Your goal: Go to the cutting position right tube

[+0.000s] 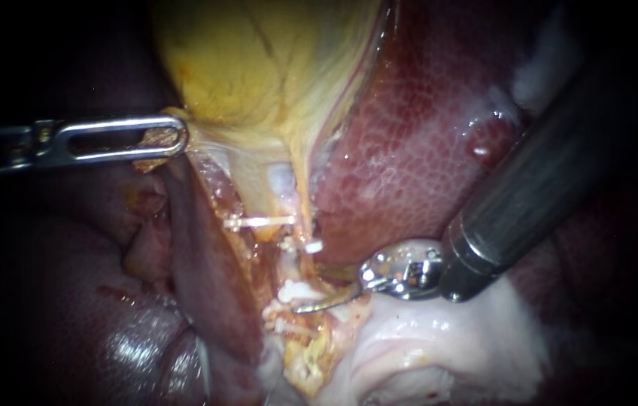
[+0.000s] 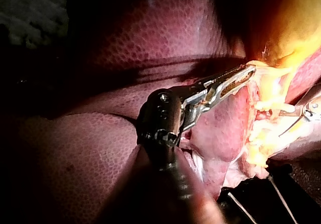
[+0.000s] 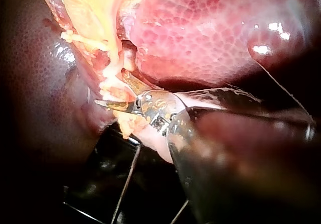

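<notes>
Left instrument pinches gallbladder edge, jaws closed on it. Right instrument blades a little apart, close to tube near white clips.

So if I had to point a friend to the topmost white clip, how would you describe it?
Start at the big yellow gallbladder and follow its pale neck down beside the red liver. The first thin white bar lying crosswise is the clip. It is the highest and longest; the other clips below are shorter.
</notes>
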{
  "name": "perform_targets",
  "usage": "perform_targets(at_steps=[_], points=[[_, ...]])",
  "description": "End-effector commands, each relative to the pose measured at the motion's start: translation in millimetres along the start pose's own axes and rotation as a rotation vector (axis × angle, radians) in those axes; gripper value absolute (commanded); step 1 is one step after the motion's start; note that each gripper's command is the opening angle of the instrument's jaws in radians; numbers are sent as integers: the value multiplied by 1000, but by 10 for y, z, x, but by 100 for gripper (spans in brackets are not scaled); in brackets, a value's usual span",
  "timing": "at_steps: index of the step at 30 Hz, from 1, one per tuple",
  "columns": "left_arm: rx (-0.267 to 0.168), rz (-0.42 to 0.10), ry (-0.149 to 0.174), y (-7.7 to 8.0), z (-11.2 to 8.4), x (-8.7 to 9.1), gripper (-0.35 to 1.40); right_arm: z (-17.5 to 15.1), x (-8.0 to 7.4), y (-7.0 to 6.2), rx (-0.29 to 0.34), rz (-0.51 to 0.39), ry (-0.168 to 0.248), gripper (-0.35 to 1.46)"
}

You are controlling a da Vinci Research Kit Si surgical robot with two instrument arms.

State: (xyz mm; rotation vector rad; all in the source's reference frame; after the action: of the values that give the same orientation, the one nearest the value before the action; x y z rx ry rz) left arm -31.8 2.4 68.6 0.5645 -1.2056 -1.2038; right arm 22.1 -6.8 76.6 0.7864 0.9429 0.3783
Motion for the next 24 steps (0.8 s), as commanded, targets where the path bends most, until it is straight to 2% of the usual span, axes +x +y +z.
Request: perform_targets(at_steps=[1, 8, 24], points=[[-3, 0, -1, 0, 1, 0, -35, 3, 1, 1, -3, 1, -1, 138], [-9, 1, -5, -1, 7, 3, -35, 16, 7, 8, -2, 7, 10, 138], [-9, 1, -5, -2, 7, 3, -35, 24, 10, 12, 22, 8, 12, 137]])
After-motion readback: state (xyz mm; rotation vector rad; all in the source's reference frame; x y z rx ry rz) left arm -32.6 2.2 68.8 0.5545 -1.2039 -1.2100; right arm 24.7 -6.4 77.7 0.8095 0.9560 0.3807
